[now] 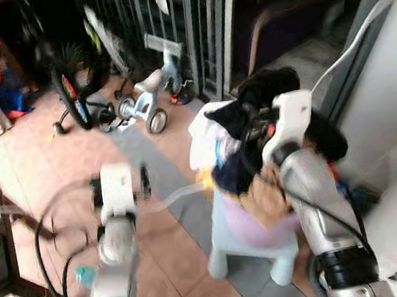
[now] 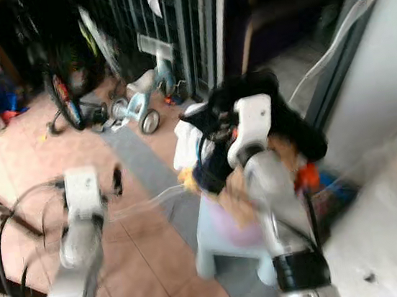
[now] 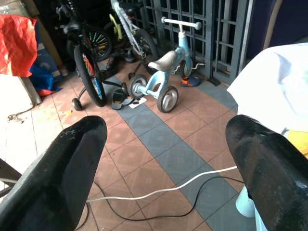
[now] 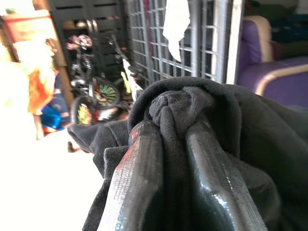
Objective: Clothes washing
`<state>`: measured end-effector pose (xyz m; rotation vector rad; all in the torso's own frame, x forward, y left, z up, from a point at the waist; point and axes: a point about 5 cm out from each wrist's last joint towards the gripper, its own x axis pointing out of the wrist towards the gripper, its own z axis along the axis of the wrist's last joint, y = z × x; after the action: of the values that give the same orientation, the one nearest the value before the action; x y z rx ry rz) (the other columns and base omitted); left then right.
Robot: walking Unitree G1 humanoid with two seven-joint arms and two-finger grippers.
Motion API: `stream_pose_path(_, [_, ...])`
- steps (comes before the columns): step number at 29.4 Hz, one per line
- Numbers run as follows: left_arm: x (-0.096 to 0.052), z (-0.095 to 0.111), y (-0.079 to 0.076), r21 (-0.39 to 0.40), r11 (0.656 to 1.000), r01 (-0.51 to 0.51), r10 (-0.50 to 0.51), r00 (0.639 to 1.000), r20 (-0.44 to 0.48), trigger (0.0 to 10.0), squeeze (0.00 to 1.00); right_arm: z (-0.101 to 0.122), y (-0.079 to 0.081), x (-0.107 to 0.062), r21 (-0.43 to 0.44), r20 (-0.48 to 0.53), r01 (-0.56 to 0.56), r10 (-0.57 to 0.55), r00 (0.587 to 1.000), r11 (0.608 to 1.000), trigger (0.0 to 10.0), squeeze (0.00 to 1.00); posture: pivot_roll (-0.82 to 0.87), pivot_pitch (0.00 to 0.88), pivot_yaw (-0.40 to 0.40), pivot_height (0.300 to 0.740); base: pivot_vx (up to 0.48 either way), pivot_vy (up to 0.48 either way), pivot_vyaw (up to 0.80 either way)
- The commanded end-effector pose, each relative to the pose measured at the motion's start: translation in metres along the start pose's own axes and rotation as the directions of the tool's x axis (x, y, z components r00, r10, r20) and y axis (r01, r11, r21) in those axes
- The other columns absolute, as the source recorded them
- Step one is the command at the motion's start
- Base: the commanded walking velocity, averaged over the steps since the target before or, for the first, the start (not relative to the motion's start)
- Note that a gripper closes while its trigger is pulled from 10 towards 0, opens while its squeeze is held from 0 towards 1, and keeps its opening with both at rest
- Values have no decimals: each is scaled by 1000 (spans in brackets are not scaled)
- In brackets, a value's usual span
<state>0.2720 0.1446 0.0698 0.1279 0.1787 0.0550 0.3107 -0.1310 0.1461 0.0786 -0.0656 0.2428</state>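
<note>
A small pale stool [image 1: 225, 250] stands on the tiled floor [image 1: 156, 219] with a heap of clothes [image 1: 240, 161] piled on top of it. The right gripper [image 4: 168, 159] is at the top of that heap, its two black fingers [image 4: 137, 178] squeezed tight around a bunched fold of a black garment [image 4: 240, 130], which drapes over and around the fingers. A white cloth [image 3: 274, 82] lies on the side of the heap facing away from the pale wall [image 1: 388, 96], and orange pieces show lower in the heap, just above a purple basin on the stool seat.

The left gripper [image 3: 168, 159] hangs in the air beside the stool, well apart from the clothes, with its fingers [image 3: 62, 168] spread wide and nothing between them. A white cable [image 3: 159, 190] and a black one trail across the floor under it. Beyond the stool, by the metal grille [image 1: 191, 26], stand a light blue tricycle [image 3: 166, 79] and a child's bicycle [image 3: 89, 60].
</note>
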Motion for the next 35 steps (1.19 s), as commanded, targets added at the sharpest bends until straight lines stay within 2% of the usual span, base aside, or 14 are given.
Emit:
stream_pose_path(1, [2,9,-3,-17,999,34,-33,999,35,10000,0,4,1,3,-19,12,-4,5,1000,1000,10000,0,-42,0,6,740,0,0,-800])
stream_pose_path(7, [-1,13,-8,-18,996,84,-82,994,72,10000,0,5,2,5,-26,17,-15,15,1000,1000,10000,0,-43,0,1,740,0,0,-800])
stream_pose_path(23, [-1,10,-8,-47,995,82,-80,996,48,10000,0,2,4,4,-30,9,-18,18,1000,999,10000,0,-46,0,-1,740,0,0,-793])
stream_pose_path(35, [0,9,-8,-46,995,84,-82,996,40,10000,0,3,5,5,-33,16,-14,15,1000,999,10000,0,-47,0,2,740,-183,0,0])
